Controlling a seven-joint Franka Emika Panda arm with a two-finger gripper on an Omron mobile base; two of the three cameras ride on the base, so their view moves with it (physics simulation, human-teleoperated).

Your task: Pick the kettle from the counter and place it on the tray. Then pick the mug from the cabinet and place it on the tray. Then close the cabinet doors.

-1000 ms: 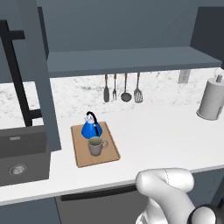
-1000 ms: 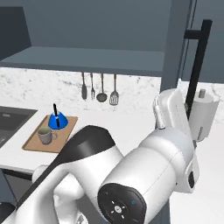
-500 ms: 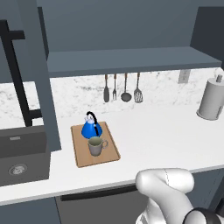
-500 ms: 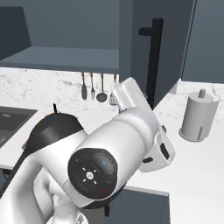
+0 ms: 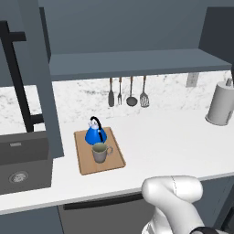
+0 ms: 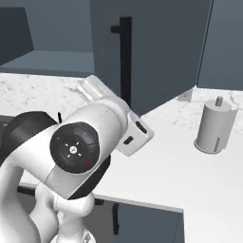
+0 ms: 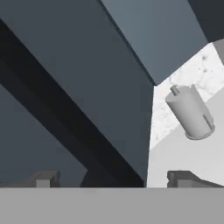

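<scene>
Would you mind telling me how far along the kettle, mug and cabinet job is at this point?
Done: the kettle and the mug both stand on the tray. In hand: closing the cabinet doors. The gripper, jaws open and empty, is up against the right door near its black handle. Left: the left door is open too, so both need shutting.

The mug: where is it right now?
In the left base view the mug stands on the tray, just in front of the kettle, left of centre on the counter.
</scene>
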